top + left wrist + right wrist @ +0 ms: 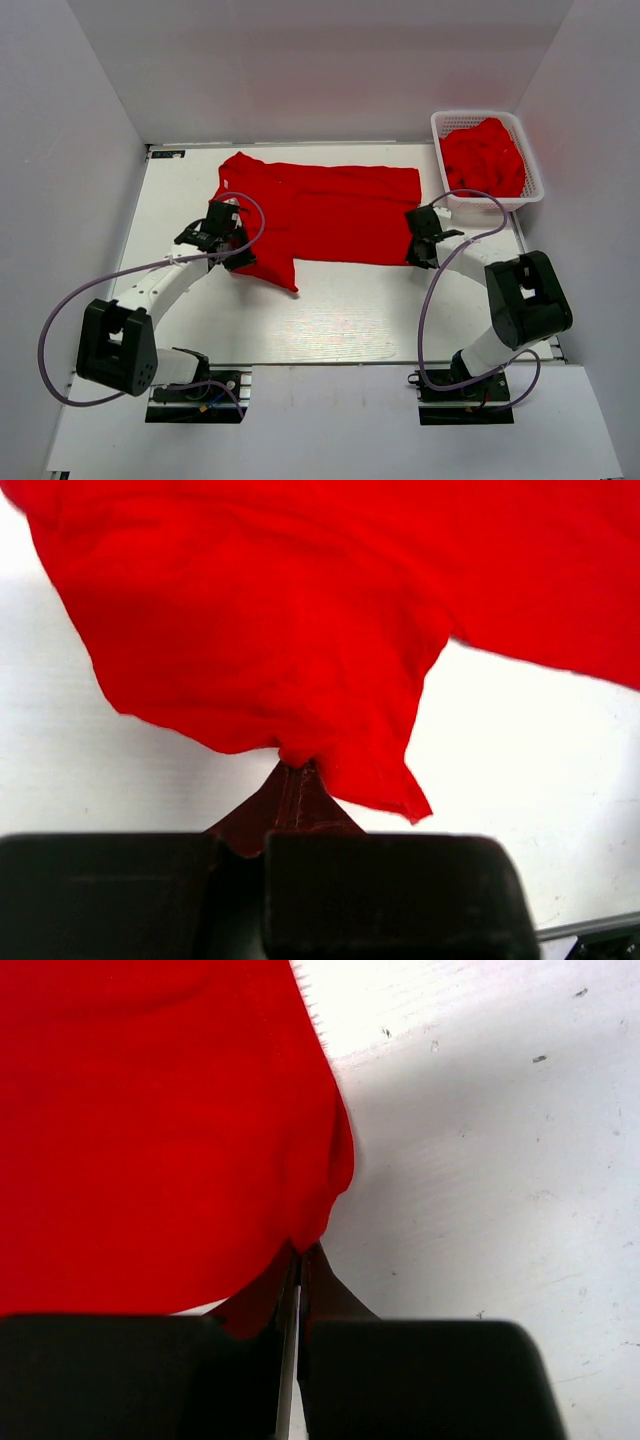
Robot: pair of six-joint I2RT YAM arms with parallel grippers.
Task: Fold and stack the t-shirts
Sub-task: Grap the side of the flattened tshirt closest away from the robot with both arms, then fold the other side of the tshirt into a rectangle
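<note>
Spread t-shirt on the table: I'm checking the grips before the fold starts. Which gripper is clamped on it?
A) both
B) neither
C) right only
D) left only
A: the left gripper is pinched shut on a bunch of the spread t-shirt at its left end, and the right gripper is shut on its right edge.
</note>
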